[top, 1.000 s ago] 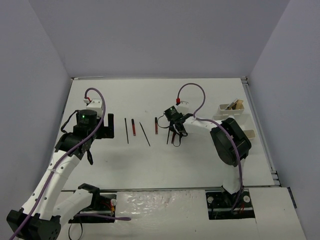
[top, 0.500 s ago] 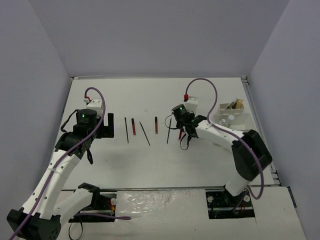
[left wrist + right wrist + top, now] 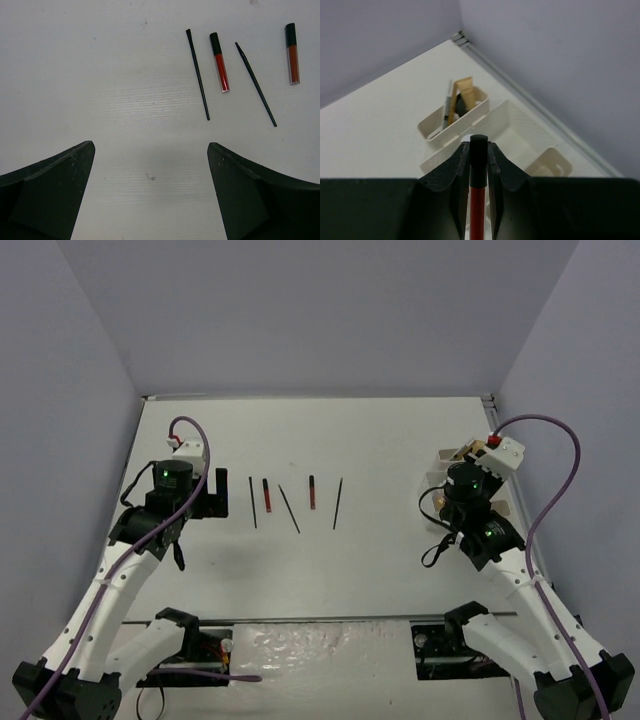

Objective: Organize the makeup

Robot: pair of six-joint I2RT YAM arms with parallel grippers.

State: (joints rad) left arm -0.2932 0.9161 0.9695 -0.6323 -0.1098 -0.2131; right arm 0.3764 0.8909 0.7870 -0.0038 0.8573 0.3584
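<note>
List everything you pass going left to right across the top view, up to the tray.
left gripper → upright black stick → red tube → slanted black stick → second red tube → last black stick → tray

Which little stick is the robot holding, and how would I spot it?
Find the white plastic compartmented tray at the table's far right. By it hangs the right hand, shut on a thin red stick with a black cap. Only this one is gripped; the other loose sticks lie flat mid-table.
</note>
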